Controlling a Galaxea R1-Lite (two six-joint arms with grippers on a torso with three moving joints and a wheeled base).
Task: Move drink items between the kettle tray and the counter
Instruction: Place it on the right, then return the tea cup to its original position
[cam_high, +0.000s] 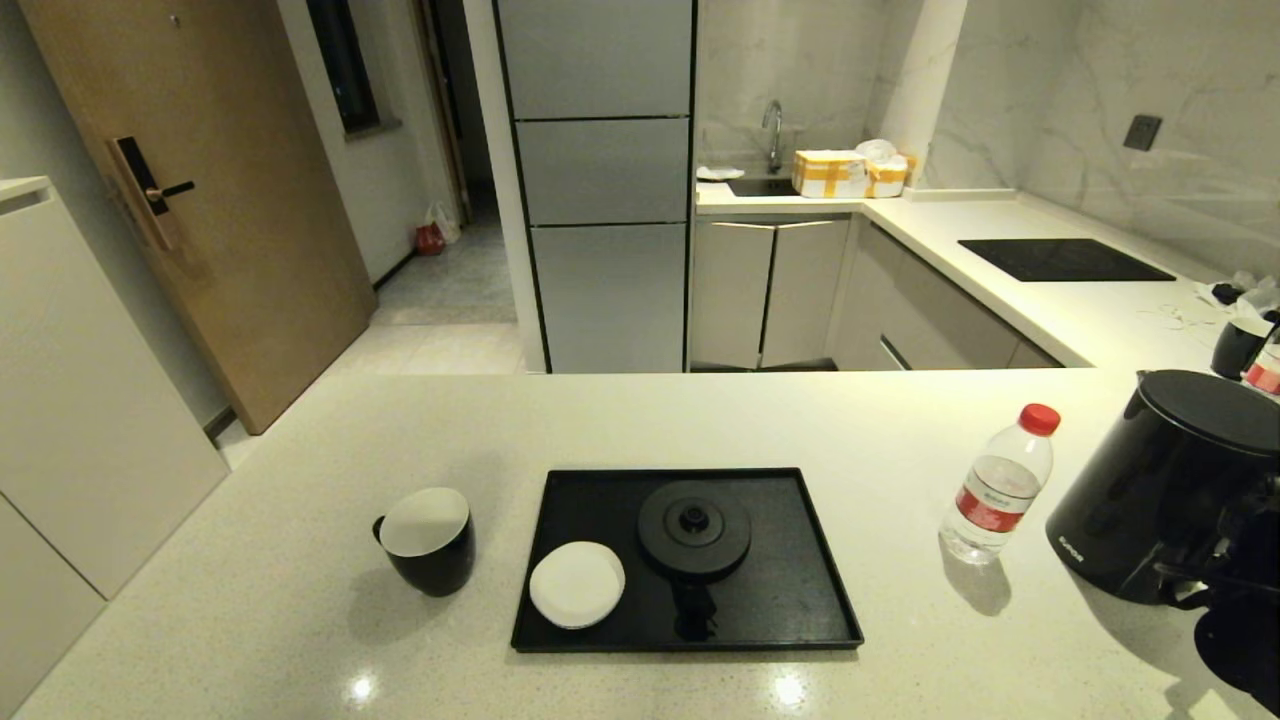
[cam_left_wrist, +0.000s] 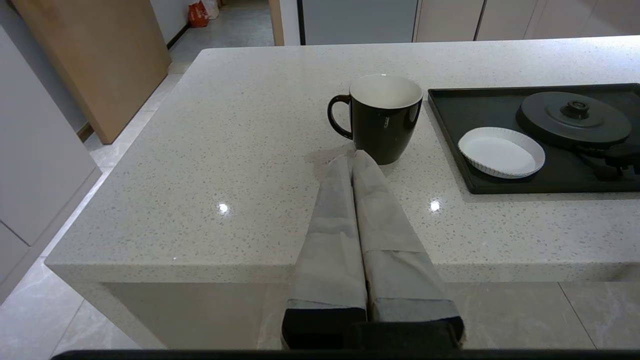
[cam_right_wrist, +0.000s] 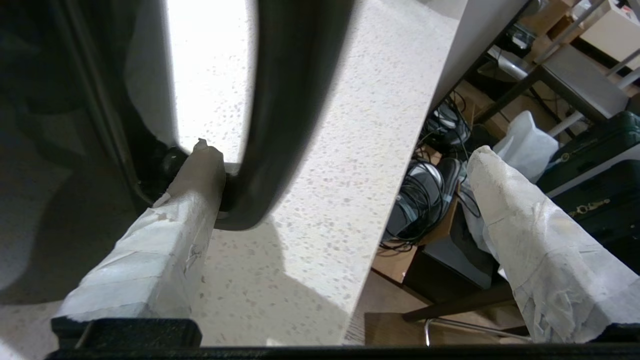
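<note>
Nearest the robot, at about 4 o'clock on the counter (cam_high: 300, 600), the right gripper (cam_right_wrist: 335, 150) stands wide open at the loop handle (cam_right_wrist: 280, 125) of the black electric kettle (cam_high: 1160, 490). One taped finger (cam_right_wrist: 195, 175) pokes through the loop and touches the handle's lower inner curve; the other finger (cam_right_wrist: 510, 200) hangs apart from it, out past the counter edge above floor clutter. The jaws have not closed on anything. The kettle stands upright on the pale speckled counter, off the tray, near the right edge.

The left gripper (cam_left_wrist: 354, 160) is held up at about 7 o'clock, off the near counter edge, its two wrapped fingers pressed together and holding nothing. Its tips point at the black mug (cam_high: 428, 540), which stands upright on the counter just left of the kettle tray (cam_high: 800, 560), handle turned away from the tray.

The tray lies at the centre, toward 6 o'clock. On it the round kettle base disc (cam_high: 694, 528) sits in the middle with nothing on it, and a white coaster disc (cam_high: 577, 584) lies at its 8 o'clock, near but apart.

The red-capped water bottle (cam_high: 998, 485) stands upright on the counter at 3 o'clock, between tray and kettle.

Farther off, at about 1 o'clock, a black hob panel (cam_high: 1065, 260) lies in the side worktop, with a second dark cup (cam_high: 1238, 348) near the right edge.
</note>
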